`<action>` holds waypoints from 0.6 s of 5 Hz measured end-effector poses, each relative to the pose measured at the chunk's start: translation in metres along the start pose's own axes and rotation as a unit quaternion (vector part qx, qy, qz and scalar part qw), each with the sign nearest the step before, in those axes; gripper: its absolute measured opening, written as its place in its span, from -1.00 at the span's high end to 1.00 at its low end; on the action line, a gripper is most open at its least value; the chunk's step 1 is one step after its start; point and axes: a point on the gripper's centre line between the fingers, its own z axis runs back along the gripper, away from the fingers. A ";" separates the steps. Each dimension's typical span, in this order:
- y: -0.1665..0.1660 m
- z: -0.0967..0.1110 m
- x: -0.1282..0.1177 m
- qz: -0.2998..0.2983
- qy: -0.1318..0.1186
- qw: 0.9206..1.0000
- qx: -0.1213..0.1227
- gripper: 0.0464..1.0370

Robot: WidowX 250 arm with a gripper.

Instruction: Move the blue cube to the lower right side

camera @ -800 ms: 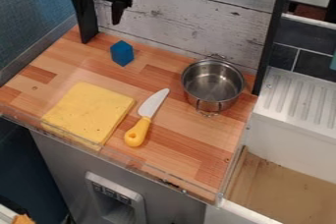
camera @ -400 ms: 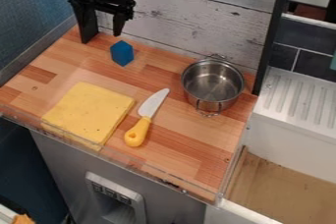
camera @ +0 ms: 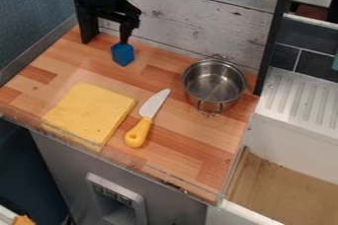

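Hangs at eleven o'clock with the black gripper [camera: 119,16], right by the top of the blue cube [camera: 123,55], also at eleven on the wooden counter [camera: 186,142]. It is wide open, not holding the cube.

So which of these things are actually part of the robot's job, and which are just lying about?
Part of the job:
- blue cube, towards the back
- black gripper, hanging at the cube
- wooden countertop, for its lower right side

Just lying about:
- yellow-handled knife
- metal pot
- flat yellow square, possibly cloth
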 end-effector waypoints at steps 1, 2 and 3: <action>-0.010 -0.011 0.006 -0.046 0.007 0.998 -0.034 -0.93; -0.013 -0.026 0.007 -0.060 0.021 0.997 -0.044 -0.93; -0.012 -0.035 0.012 -0.059 0.029 0.997 -0.040 -0.93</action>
